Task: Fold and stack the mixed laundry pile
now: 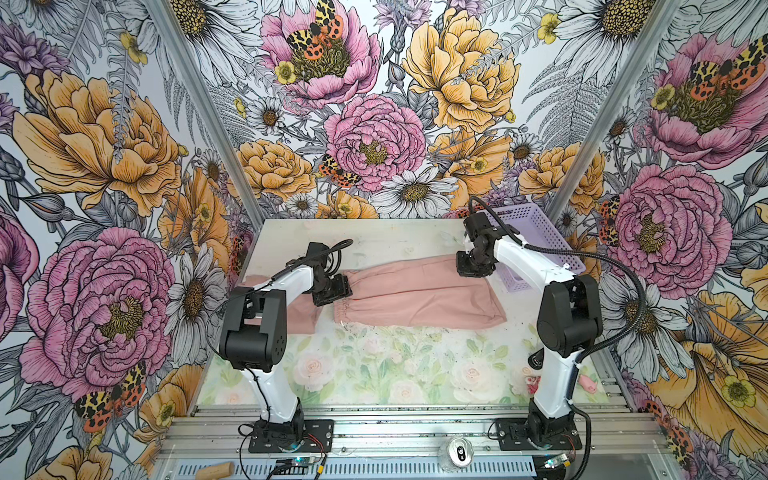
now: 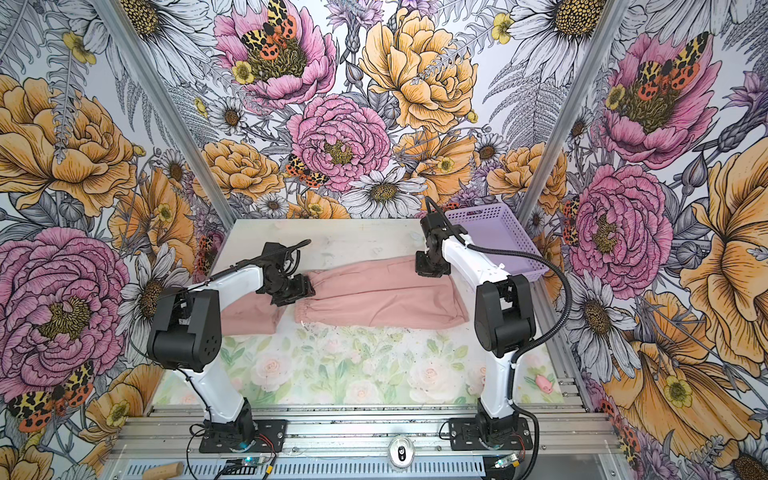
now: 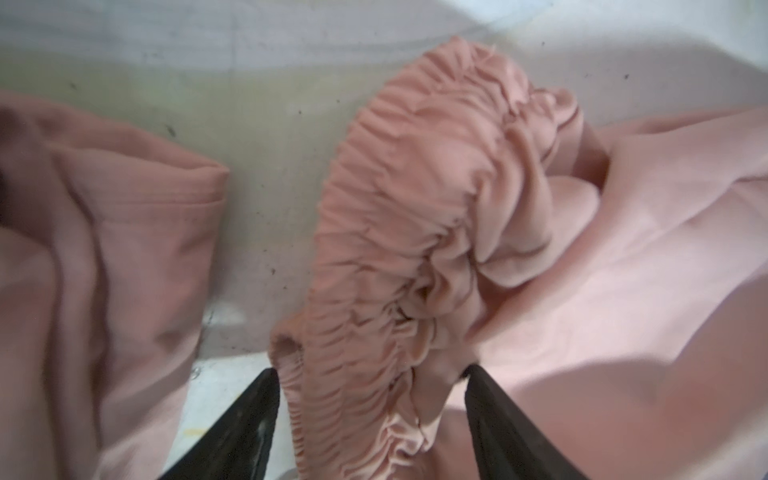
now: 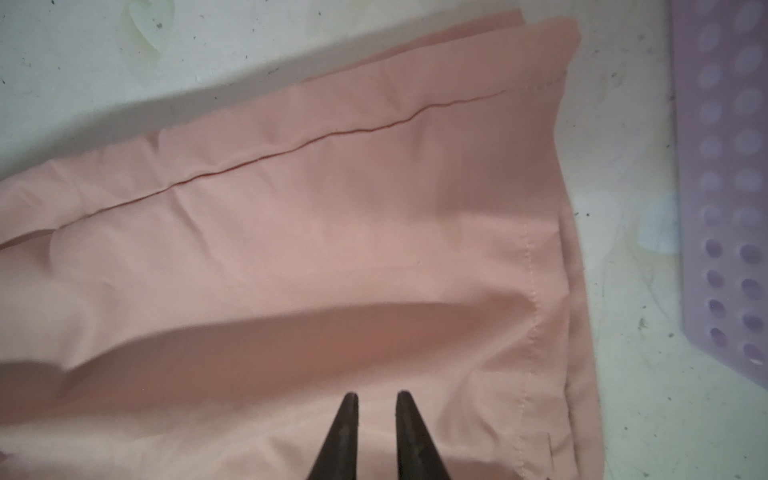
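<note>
Floral wallpaper on all three walls (image 1: 374,124); table (image 1: 374,241) has a pale rose-print top, speckled with dark flecks.

Dusty-pink shorts (image 1: 419,291) lie flat across the middle of the table in both top views, lengthwise left to right. Gathered waistband (image 1: 347,309) at the left end, stitched hems at the right end. Left wrist view: waistband (image 3: 395,249) is bunched and curled, standing a little proud of the rest.

Second pink garment (image 1: 297,316) sits at the left, partly under the left arm. A strip of bare table separates it from the shorts; the same garment (image 3: 104,249) looks loosely folded.

Left gripper (image 1: 332,293) is at the far end of the waistband. Its jaws stand wide apart, astride the gathered band (image 3: 370,370), one finger on either side.

Right gripper (image 1: 473,266) is low over the far right corner of the shorts, close to the hem. Fingers nearly together (image 4: 377,395), only a slit between the tips. Cannot tell whether a pinch of cloth is caught lower down.

Lavender perforated basket (image 1: 536,232) stands at the far right corner of the table, near the hem but not touching it (image 4: 727,187).

Drink can (image 1: 457,453) stands on the front rail.
</note>
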You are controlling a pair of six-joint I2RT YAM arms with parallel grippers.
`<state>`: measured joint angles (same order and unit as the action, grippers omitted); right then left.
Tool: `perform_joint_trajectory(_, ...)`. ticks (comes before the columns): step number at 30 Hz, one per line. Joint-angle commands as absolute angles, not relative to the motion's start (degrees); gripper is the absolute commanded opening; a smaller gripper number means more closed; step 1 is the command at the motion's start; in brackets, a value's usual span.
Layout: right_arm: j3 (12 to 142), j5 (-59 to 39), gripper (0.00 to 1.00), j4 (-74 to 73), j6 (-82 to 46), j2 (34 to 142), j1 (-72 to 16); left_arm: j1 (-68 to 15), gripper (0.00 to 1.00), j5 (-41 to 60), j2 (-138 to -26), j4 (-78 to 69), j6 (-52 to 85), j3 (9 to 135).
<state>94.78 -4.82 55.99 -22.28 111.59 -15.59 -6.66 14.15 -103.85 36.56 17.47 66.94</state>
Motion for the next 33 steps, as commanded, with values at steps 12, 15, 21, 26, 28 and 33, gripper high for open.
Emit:
perform_joint_trajectory(12, 99.65, -5.85, 0.20, 57.02, -23.87, 114.21, -18.88, -9.00, 0.69, 7.21, -106.20, 37.18, 20.92, 66.75)
perform_joint_trajectory(15, 100.28, -5.98, 0.20, 57.12, -23.83, 114.46, -19.14, -9.29, 0.67, 8.31, -108.11, 37.58, 20.81, 67.41)
perform_joint_trajectory(21, 99.99, -5.63, 0.20, 57.46, -23.75, 114.01, -19.26, -9.63, 0.65, 6.41, -109.88, 40.56, 20.92, 67.34)
perform_joint_trajectory(26, 100.01, -5.76, 0.20, 57.39, -23.98, 114.16, -19.63, -10.47, 0.56, 5.34, -111.26, 41.42, 21.45, 67.41)
perform_joint_trajectory(28, 99.99, -5.72, 0.20, 57.39, -24.17, 114.15, -19.81, -10.71, 0.50, 5.04, -111.67, 41.98, 21.53, 67.89)
perform_joint_trajectory(33, 99.93, -5.86, 0.20, 57.34, -24.08, 114.08, -20.13, -10.97, 0.39, 4.86, -113.25, 44.14, 21.03, 70.01)
